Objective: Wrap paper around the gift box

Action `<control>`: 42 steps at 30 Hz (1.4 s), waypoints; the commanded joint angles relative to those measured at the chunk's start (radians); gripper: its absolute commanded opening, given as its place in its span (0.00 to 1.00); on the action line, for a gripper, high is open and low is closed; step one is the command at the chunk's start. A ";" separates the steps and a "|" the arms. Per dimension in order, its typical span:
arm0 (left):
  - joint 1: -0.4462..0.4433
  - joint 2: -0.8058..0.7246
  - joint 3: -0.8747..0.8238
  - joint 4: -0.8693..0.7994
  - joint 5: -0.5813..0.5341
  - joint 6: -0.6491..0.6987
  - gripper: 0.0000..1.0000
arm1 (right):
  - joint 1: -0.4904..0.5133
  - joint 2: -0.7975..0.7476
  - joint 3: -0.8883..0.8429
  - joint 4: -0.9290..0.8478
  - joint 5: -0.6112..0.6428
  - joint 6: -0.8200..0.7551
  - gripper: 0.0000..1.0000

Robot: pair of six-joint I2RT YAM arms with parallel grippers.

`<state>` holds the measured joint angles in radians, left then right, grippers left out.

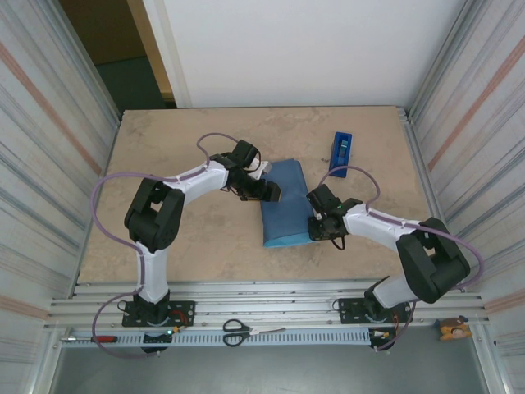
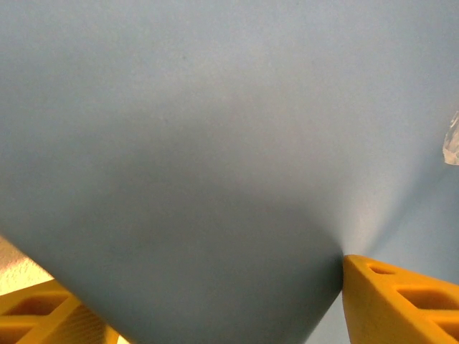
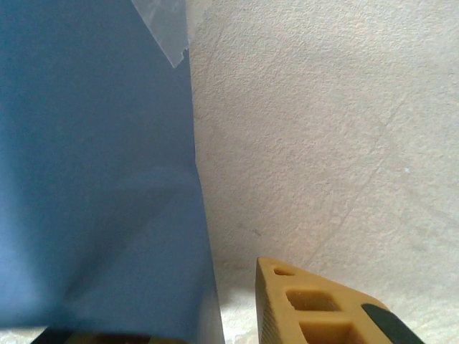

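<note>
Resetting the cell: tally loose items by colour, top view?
Blue: 2, paper, tape dispenser
Black: 1, scissors
Red: 1, red-handled tool
Orange-brown: 1, small object, kind unclear
Total: 5

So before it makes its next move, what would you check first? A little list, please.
1. Is the paper folded into one neat parcel: ok.
2. Is the left pincer spread wide with the paper between its fingers: ok.
3. Has the right pincer, at the parcel's right edge, let go: cannot tell.
4. Is the tape strip at the paper's edge pressed down flat: cannot tell.
5. Is the tape dispenser standing apart from the parcel, out of the arms' way: ok.
</note>
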<state>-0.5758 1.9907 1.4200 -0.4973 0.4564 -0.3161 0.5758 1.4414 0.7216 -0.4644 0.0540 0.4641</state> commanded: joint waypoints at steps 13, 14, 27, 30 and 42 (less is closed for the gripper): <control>-0.004 0.075 -0.053 -0.165 -0.129 0.095 0.75 | 0.015 -0.053 -0.017 -0.051 0.017 0.023 0.22; -0.004 0.073 -0.054 -0.166 -0.129 0.094 0.75 | 0.015 -0.076 -0.015 -0.064 0.027 0.027 0.29; -0.004 0.064 -0.044 -0.167 -0.130 0.087 0.75 | -0.142 -0.282 -0.013 -0.210 0.032 0.051 0.42; -0.004 0.059 -0.043 -0.170 -0.130 0.089 0.75 | -0.205 -0.337 -0.002 -0.185 -0.080 0.047 0.48; 0.008 0.032 0.055 -0.195 -0.063 0.042 0.81 | -0.278 -0.098 0.168 0.015 -0.479 0.048 0.78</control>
<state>-0.5758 1.9919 1.4620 -0.5648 0.4431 -0.3058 0.3069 1.2858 0.8413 -0.4812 -0.3267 0.5156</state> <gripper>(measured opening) 0.812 0.782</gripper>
